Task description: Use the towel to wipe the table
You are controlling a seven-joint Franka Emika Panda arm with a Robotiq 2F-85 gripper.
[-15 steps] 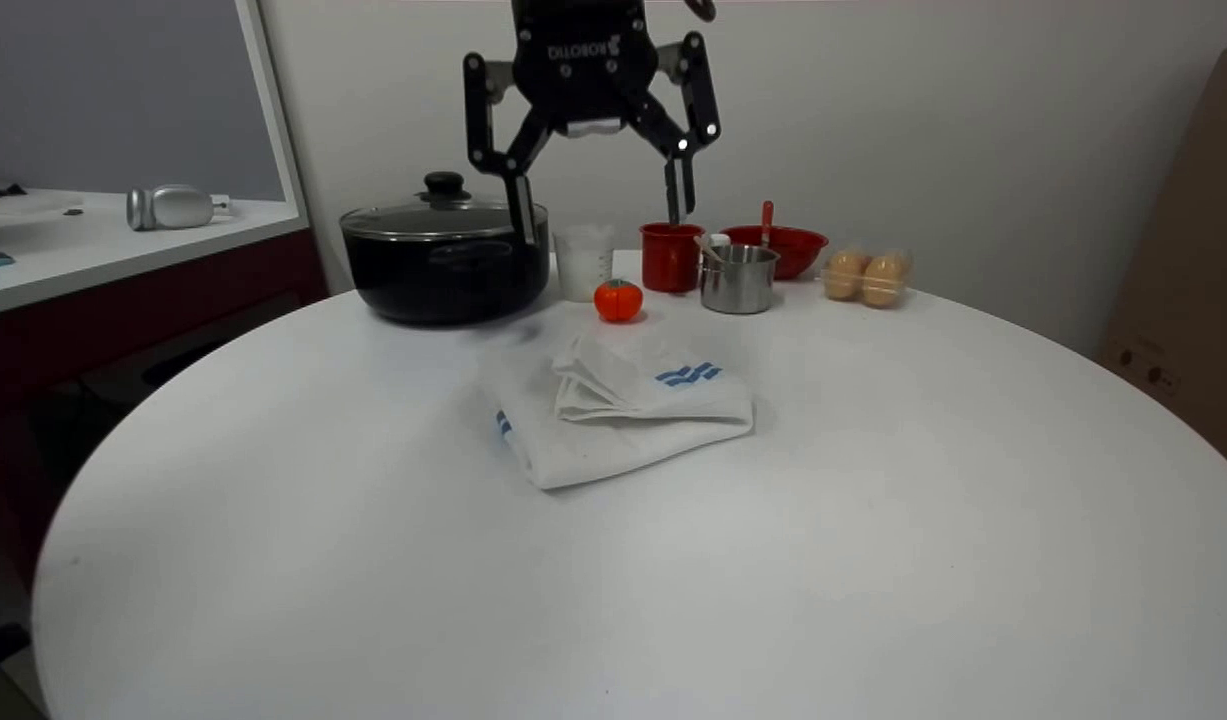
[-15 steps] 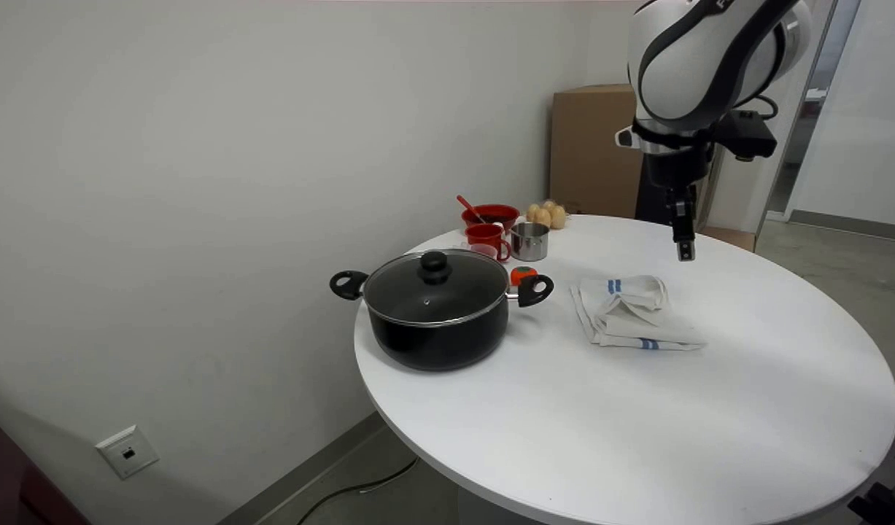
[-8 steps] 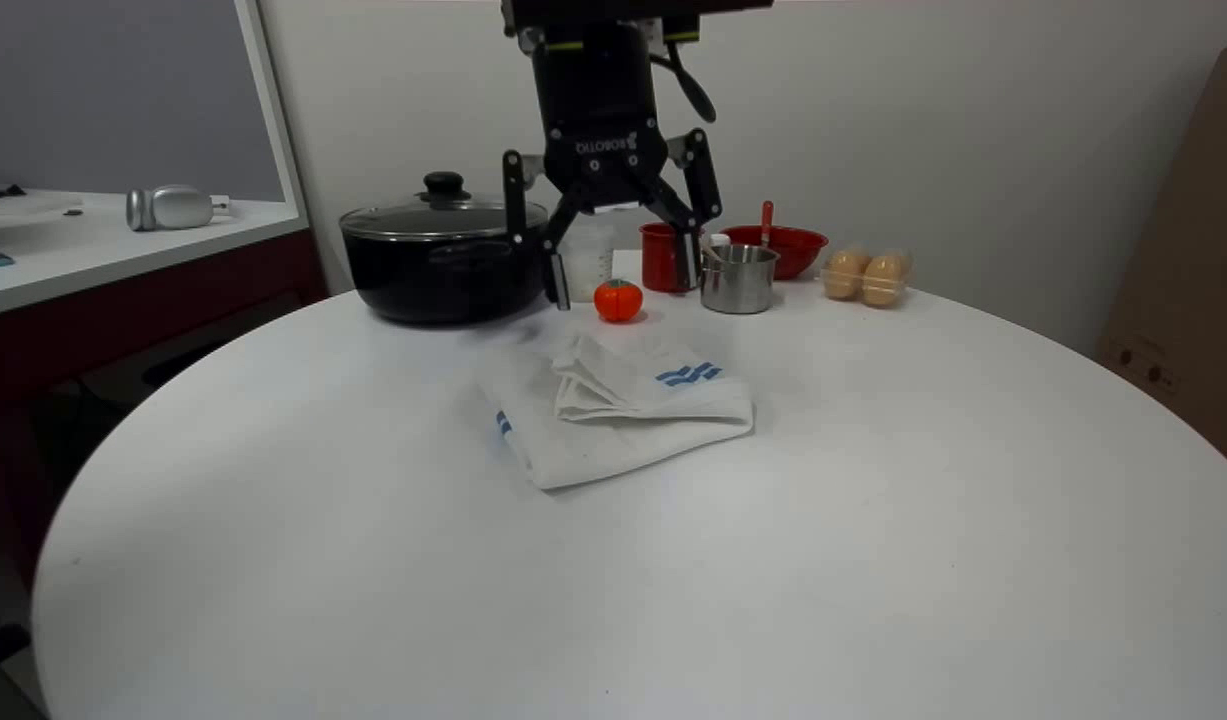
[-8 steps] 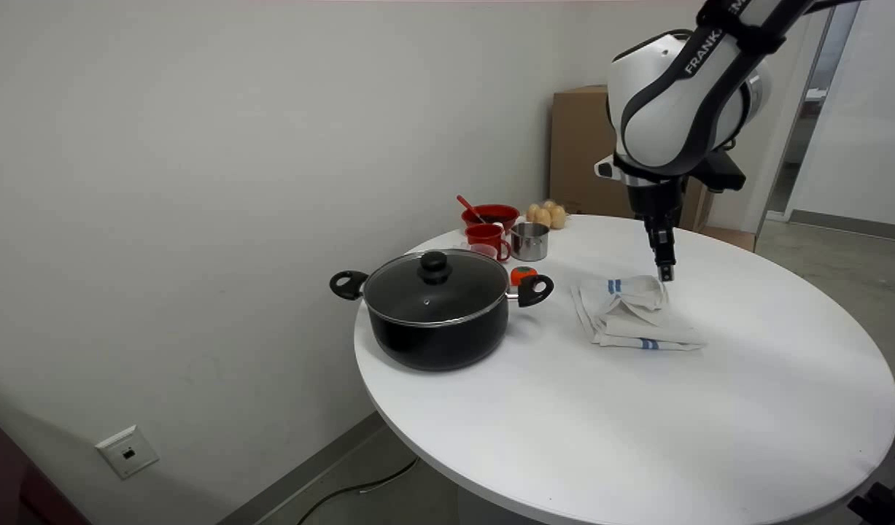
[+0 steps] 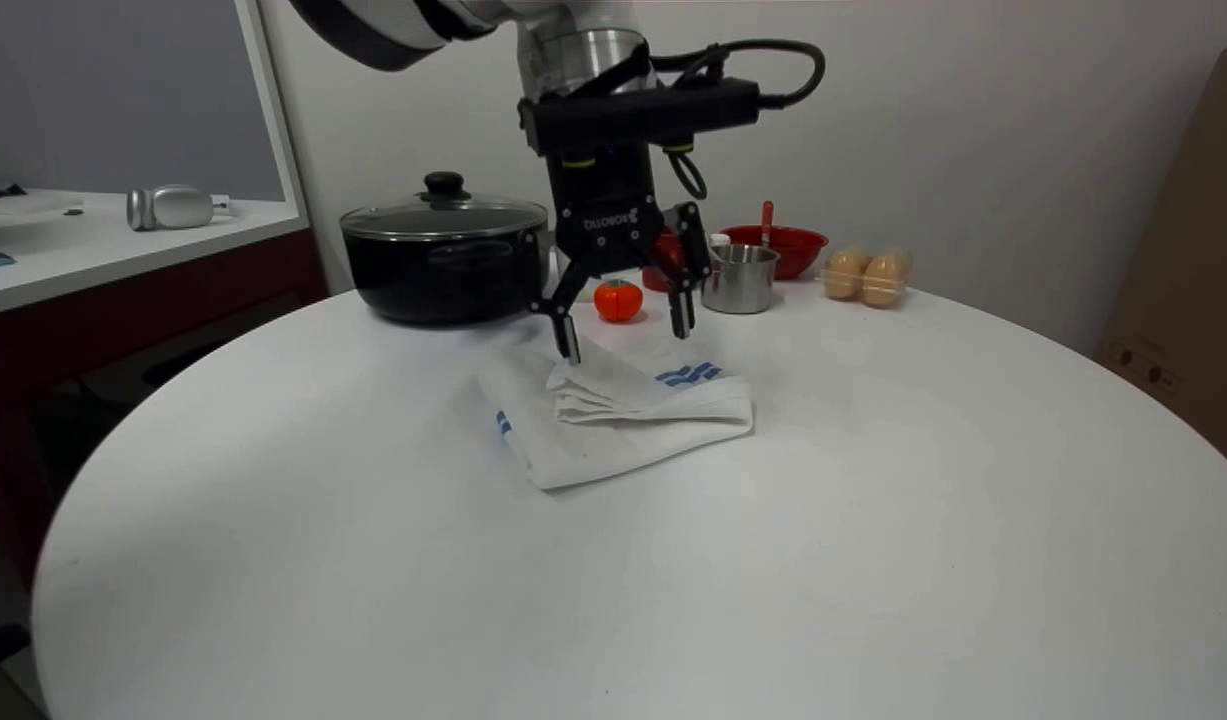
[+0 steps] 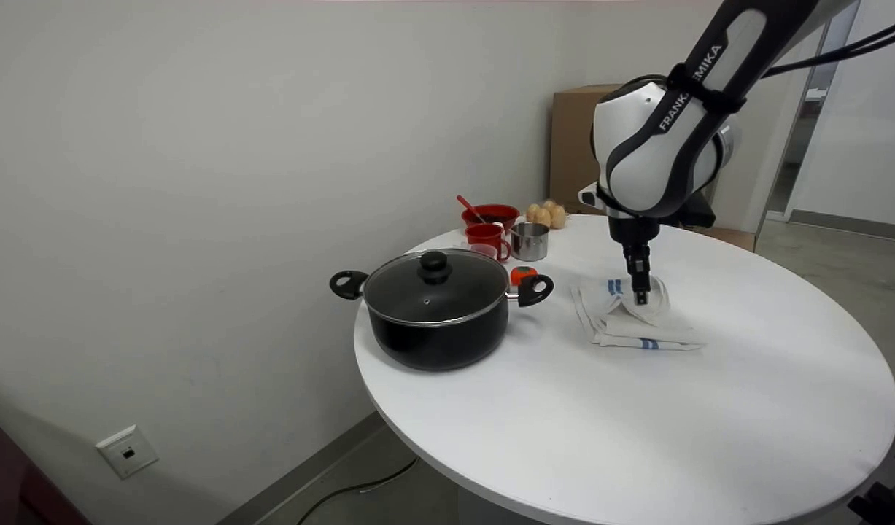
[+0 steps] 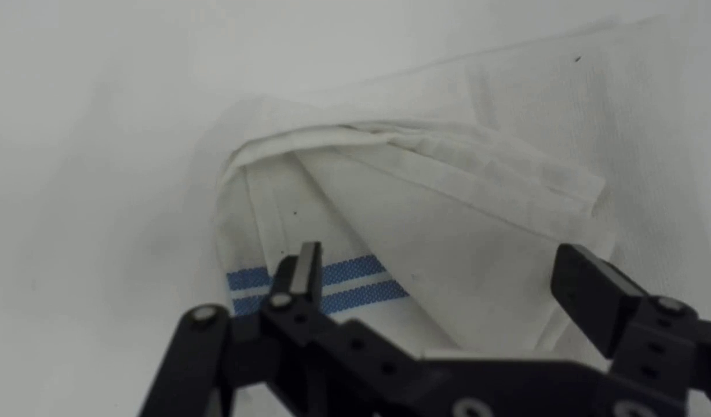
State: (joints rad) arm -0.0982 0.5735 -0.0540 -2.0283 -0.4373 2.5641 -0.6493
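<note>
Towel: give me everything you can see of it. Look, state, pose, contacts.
White towel, woven cotton-like cloth, with paired blue stripes; the wrist view also shows tiny dark specks. It lies folded in layers on the round white table, a smaller, creased upper fold resting on a wider, flatter base. In an exterior view it sits in front of the red tomato-shaped item. The table supports it; the open fingers are over the upper fold, but contact can't be confirmed.

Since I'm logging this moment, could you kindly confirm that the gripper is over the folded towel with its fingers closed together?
Not quite: the fingers stand apart, as the wrist view shows. The gripper is indeed over the folded towel.
</note>
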